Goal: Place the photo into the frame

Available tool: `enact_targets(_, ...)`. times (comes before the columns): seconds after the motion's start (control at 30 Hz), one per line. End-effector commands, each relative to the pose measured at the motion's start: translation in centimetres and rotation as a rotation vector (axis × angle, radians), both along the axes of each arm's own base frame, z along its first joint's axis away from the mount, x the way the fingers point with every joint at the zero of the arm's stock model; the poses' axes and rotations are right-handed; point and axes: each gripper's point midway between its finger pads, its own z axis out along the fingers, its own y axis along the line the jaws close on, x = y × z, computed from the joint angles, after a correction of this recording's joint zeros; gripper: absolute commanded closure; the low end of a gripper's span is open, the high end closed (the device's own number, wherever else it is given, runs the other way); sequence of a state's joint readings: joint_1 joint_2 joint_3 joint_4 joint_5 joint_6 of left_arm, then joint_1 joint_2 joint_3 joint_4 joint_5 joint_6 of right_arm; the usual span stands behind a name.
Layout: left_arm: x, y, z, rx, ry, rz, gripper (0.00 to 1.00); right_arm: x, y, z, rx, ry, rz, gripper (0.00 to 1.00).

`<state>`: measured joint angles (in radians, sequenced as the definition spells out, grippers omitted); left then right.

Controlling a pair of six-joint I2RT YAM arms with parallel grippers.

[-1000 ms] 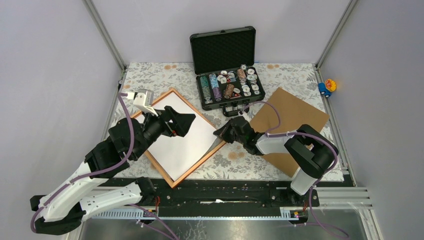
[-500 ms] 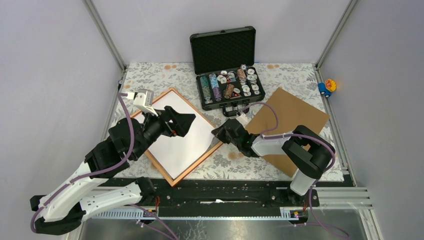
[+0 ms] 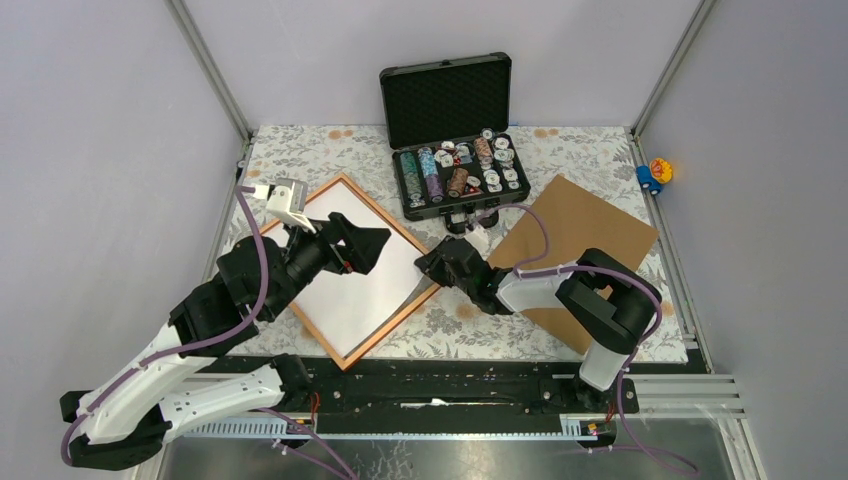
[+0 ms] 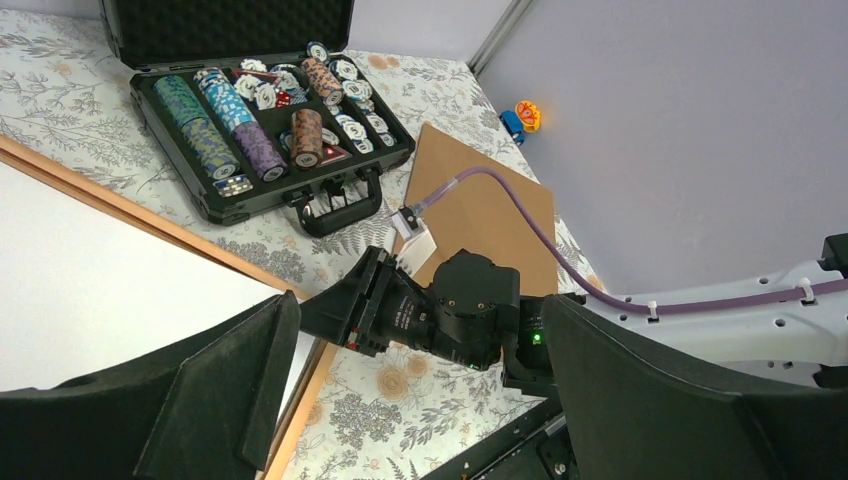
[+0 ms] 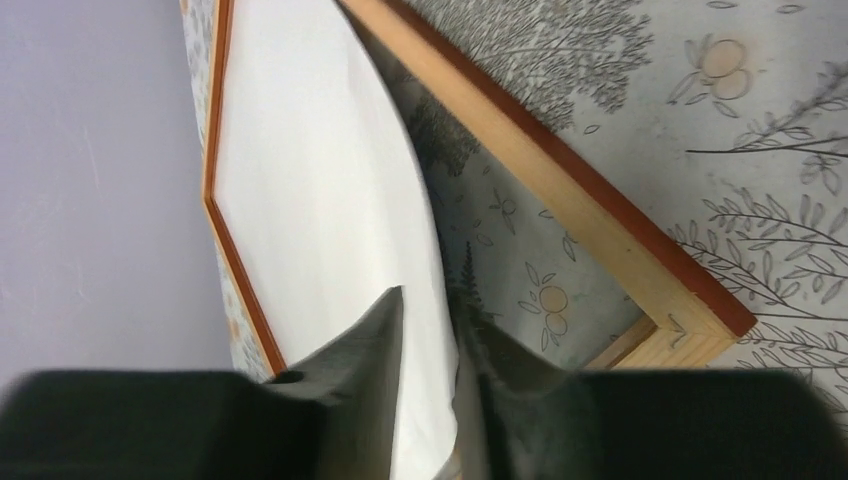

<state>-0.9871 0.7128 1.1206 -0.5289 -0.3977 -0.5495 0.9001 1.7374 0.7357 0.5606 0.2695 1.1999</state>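
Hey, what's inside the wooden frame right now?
The photo, white side up, only partly seated: the right gripper has its slightly open fingers around one edge, bowed up, with tablecloth showing between it and a rail of the frame. Its underside is hidden, and the left gripper covers part from above.

The worktop is covered with a pale cloth printed with grey leaves and small orange fruits. Plain lavender-grey walls close it in at the left, back and right. Bare aluminium posts rise from the two far corners, a black rail runs along the near edge, and the light is soft and even.
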Motion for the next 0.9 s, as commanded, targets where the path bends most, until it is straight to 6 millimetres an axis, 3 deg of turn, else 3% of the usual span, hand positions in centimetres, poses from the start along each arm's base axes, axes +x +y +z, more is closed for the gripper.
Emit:
enact_targets(0.0, 0.3, 0.4, 1.1, -0.019, -0.033, 0.018, 0.01, -0.8, 2.4, 2.5, 0.044, -0.054, 0.134, 0.60)
enact_targets(0.1, 0.3, 0.3, 0.9, -0.018, -0.031, 0.019, 0.01, -1.7, 3.2, 2.2, 0.005, -0.022, 0.222, 0.47)
enact_targets(0.23, 0.4, 0.0, 0.6, -0.012, -0.027, 0.015, 0.01, -1.9, 3.4, 0.6, -0.027, 0.023, 0.292, 0.46)
enact_targets(0.4, 0.5, -0.1, 0.5, -0.008, -0.028, 0.016, 0.01, -0.9, 3.0, 0.0, -0.031, -0.016, 0.271, 0.62)
enact_targets(0.5, 0.6, -0.1, 0.5, -0.005, -0.028, 0.016, 0.01, -0.5, 3.2, -0.3, -0.029, -0.021, 0.263, 0.82)
enact_targets(0.63, 0.6, -0.1, 0.4, -0.004, -0.025, 0.019, 0.01, -0.5, 3.3, 0.3, 0.006, -0.047, 0.264, 0.99)
enact_targets(0.87, 0.6, -0.2, 0.2, 0.000, -0.022, 0.019, 0.01, -0.5, 1.4, 0.6, -0.004, -0.085, 0.194, 1.00)
